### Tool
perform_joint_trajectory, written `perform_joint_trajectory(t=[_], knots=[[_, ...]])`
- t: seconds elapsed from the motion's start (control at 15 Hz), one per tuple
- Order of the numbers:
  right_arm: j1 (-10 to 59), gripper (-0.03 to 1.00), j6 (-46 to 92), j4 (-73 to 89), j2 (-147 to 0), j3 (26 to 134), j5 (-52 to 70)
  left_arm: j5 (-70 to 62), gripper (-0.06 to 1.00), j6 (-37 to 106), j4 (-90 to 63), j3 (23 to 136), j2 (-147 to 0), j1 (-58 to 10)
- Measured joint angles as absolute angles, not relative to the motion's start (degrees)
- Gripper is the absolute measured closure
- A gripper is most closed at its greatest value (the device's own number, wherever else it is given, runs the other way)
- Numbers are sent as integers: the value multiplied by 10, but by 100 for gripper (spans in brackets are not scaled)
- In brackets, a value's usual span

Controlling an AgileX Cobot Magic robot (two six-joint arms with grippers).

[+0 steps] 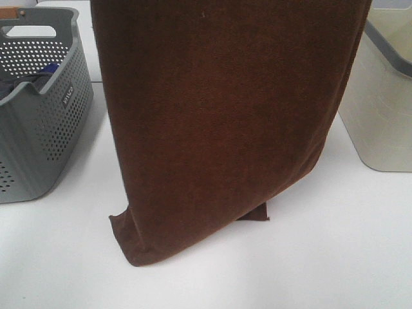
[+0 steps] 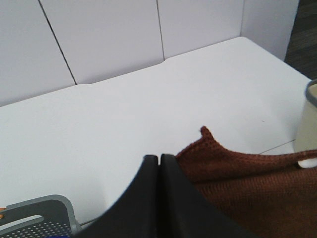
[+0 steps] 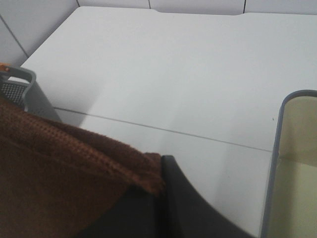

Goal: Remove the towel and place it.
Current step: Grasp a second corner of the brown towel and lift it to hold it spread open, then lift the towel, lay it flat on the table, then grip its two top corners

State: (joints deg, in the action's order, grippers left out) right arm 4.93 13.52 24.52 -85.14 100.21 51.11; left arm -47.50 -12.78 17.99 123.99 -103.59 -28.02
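A large brown towel (image 1: 225, 116) hangs spread out in front of the exterior high camera. Its lower end rests folded on the white table (image 1: 335, 257). Neither gripper shows in that view; the towel's top edge runs out of frame. In the left wrist view my left gripper (image 2: 159, 161) has its fingers pressed together, and the towel (image 2: 237, 183) comes out beside them with a corner sticking up. In the right wrist view my right gripper (image 3: 161, 173) is shut on the towel's edge (image 3: 59, 173).
A grey perforated basket (image 1: 45, 109) with dark clothes inside stands at the left; it also shows in the left wrist view (image 2: 39, 218) and the right wrist view (image 3: 20, 84). A beige bin (image 1: 380, 96) stands at the right, and shows in both wrist views (image 2: 309, 119) (image 3: 292, 163).
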Motion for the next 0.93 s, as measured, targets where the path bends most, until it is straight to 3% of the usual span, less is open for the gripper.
perform_joint_trajectory(t=[0.33, 0.6, 0.8, 0.93], knots=[[53, 97, 256, 285, -976, 1034, 280, -213, 94, -161, 180, 1235, -1145, -206], [53, 97, 372, 362, -975, 1144, 254, -47, 94, -167, 197, 1261, -1141, -195], [52, 97, 386, 363, -974, 1154, 287, -41, 94, -162, 202, 1265, -1138, -194], [50, 97, 386, 347, -982, 1136, 336, -115, 94, -144, 202, 1261, -1139, -194]])
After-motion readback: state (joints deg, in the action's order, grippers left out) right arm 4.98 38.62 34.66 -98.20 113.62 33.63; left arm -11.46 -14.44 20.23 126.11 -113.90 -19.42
